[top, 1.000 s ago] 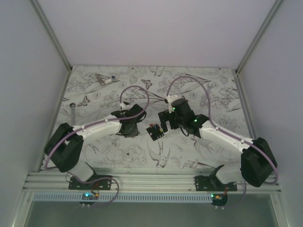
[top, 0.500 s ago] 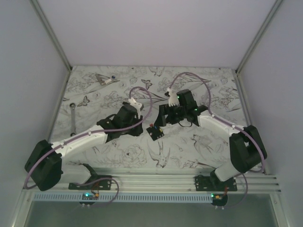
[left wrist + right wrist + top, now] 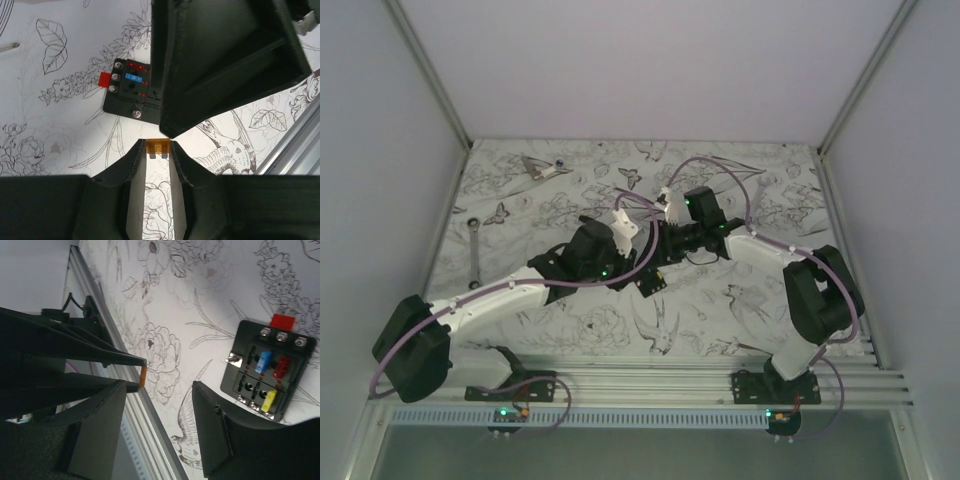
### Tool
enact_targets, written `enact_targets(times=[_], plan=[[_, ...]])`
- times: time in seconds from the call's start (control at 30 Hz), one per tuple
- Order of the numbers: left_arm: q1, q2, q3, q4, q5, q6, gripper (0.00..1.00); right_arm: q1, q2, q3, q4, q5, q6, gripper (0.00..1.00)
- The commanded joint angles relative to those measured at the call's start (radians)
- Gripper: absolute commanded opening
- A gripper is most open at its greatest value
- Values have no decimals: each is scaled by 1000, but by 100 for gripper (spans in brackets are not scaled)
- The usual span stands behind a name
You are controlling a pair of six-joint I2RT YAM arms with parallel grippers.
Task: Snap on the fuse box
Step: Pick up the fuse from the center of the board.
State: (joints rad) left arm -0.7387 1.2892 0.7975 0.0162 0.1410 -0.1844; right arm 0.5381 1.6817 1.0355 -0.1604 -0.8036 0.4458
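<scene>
The fuse box (image 3: 651,283) lies flat on the table (image 3: 750,320) near its middle, just on the near side of both grippers. A blue fuse (image 3: 264,361) and a yellow fuse (image 3: 268,400) sit in its slots. The left gripper (image 3: 158,152) is clamped on a small orange fuse (image 3: 159,145). The right gripper (image 3: 159,386), close beside it, has its fingers wide apart and holds nothing.
</scene>
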Motion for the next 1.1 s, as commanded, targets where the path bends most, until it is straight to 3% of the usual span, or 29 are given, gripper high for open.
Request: enact_targets(times=[0.0, 0.4, 0.77, 1.07], plan=[[-12, -7, 21, 44, 36, 70, 10, -7, 5, 19, 68, -103, 51, 59], [-19, -8, 40, 72, 49, 90, 10, 2, 35, 4, 63, -140, 34, 45], [-21, -5, 52, 85, 64, 111, 10, 36, 59, 16, 47, -186, 1, 41], [-34, -9, 82, 115, 73, 155, 9, 41, 93, 20, 40, -180, -3, 33]])
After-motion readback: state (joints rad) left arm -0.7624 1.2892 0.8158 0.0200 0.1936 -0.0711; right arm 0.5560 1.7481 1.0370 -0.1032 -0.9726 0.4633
